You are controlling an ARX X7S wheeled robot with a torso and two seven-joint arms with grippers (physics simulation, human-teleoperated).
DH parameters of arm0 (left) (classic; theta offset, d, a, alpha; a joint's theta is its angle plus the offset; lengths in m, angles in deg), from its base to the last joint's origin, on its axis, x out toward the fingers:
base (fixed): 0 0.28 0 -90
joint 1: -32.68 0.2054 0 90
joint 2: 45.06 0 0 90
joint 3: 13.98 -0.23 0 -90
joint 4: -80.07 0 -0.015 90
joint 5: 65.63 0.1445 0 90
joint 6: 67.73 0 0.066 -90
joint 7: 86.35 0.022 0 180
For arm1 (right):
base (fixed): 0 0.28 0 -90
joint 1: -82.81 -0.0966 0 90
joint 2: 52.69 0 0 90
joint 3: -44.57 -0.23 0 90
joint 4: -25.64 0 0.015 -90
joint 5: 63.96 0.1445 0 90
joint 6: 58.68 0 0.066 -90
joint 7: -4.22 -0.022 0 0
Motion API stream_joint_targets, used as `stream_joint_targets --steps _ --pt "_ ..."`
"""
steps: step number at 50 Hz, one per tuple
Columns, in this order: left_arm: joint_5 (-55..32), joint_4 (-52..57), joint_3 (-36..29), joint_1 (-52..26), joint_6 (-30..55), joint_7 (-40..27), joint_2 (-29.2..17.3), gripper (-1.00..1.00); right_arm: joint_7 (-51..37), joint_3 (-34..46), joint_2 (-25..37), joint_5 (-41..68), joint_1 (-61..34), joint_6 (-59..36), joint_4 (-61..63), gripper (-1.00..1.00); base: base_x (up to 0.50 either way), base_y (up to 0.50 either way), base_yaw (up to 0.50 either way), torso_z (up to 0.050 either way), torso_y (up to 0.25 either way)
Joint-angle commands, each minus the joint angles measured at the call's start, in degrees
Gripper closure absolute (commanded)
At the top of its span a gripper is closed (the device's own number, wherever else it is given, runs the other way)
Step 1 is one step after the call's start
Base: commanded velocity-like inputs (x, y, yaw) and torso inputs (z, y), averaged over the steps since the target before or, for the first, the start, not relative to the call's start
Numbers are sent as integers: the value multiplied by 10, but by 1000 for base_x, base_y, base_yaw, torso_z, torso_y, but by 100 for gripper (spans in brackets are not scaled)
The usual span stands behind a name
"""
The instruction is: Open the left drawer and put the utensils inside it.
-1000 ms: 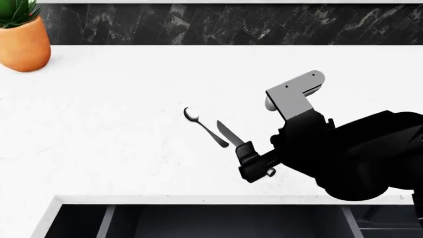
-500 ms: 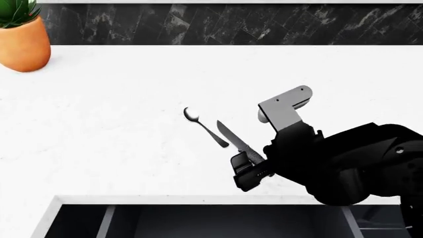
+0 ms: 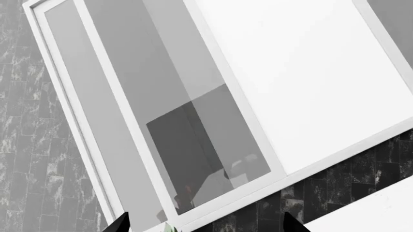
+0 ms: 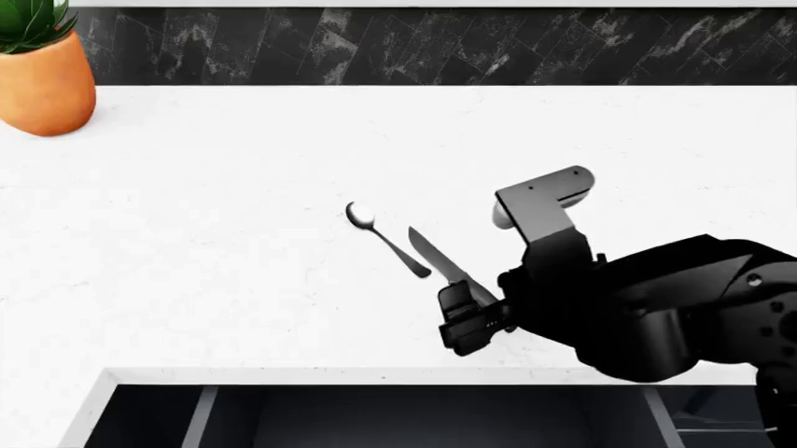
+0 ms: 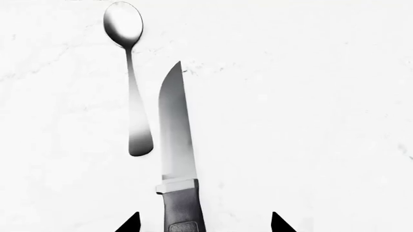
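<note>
While the head view hides the handle, the right wrist view shows the right gripper [image 5: 201,223] spread wide, seemingly astride the knife [image 5: 175,154]'s dark handle, its grey blade beside the spoon [image 5: 129,72].

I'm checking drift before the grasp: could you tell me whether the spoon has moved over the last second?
No. The spoon lies where it did, same distance from the plant pot.

Two dark fingertips [image 3: 121,223] of the left gripper [image 3: 203,226] poke into the frame's edge, well apart from each other. Beyond them, far off, stands a white-framed window [image 3: 213,96] with grey panes, tilted in the picture. Dark marbled wall tiles [image 3: 26,145] flank it, and a green scrap [image 3: 169,228] shows between the tips.
</note>
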Motion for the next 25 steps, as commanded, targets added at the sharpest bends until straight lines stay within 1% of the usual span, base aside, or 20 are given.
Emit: stream_joint_targets --steps 1,12,13,25 --pt "3 -1 0 -3 1 4 0 -100 -2 13 2 24 22 7 -17 -100 0 0 0 0 0" --pt "1 -1 -2 -4 0 1 0 -100 8 6 9 17 38 22 -13 -100 0 0 0 -2 0" --pt "0 0 -2 -4 0 0 0 -100 8 8 9 13 37 20 -11 100 0 0 0 0 0" --pt "-1 1 -4 -4 -1 -1 0 -100 4 15 11 0 28 13 -3 100 0 0 0 -1 0"
